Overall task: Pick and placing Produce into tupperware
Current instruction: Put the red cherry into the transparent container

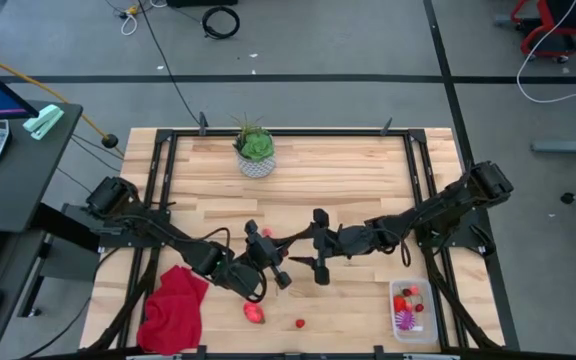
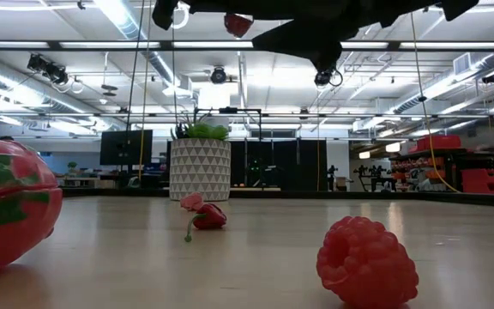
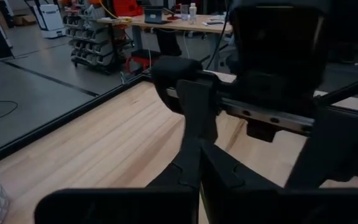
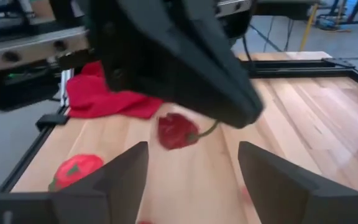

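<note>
a small red pepper-like piece [image 4: 178,130] hangs by its stem from the left gripper [image 4: 166,68], whose jaws are clenched on it, above mid-table. the right gripper [image 4: 191,180] faces it just beside, jaws released and wide. this looks like a handover; next the right jaws must close on the piece. the tupperware [image 1: 413,310] sits at the near right corner, already holding produce. a strawberry [image 1: 255,313] and a raspberry [image 1: 299,323] lie loose. no writing is legible.

A light wooden table [image 1: 348,170] with a black frame carries a potted plant [image 1: 255,150] at the far edge, a red cloth [image 1: 173,310], a strawberry [image 1: 255,313], a raspberry [image 1: 300,323] and a clear tupperware tub [image 1: 412,310] near the front.
</note>
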